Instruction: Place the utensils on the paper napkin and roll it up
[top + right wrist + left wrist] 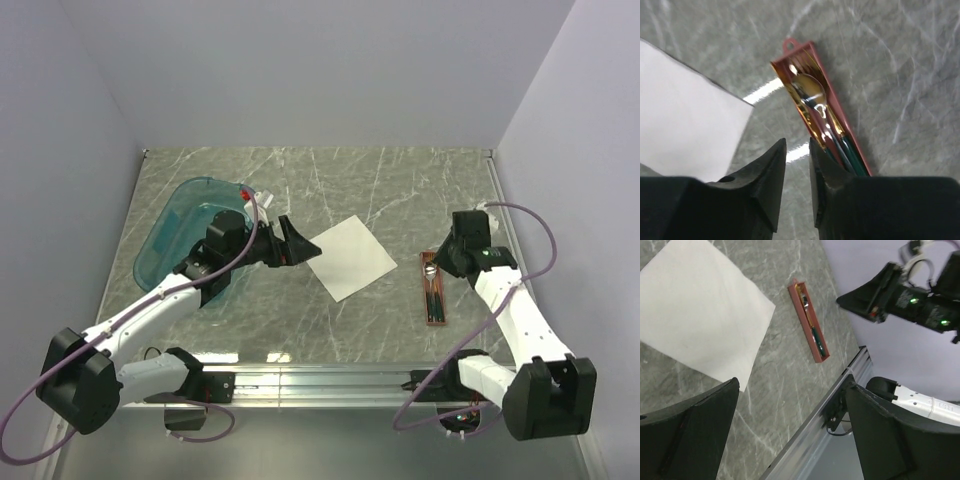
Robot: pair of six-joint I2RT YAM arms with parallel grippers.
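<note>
The white paper napkin [350,257] lies flat in the middle of the table; it also shows in the left wrist view [695,310] and the right wrist view [680,115]. The utensils [810,92], a silver spoon and dark green handles, lie in the reddish-brown tray [436,310] to the right of the napkin. My left gripper [300,243] is open and empty, just off the napkin's left corner [791,384]. My right gripper [437,256] hovers over the tray's far end; its jaws stand nearly together with nothing between them [797,142].
A translucent teal tub [185,230] stands at the left, behind my left arm. The tray [807,322] lies lengthwise near the right side. A metal rail [320,380] runs along the near edge. Walls close the table on three sides.
</note>
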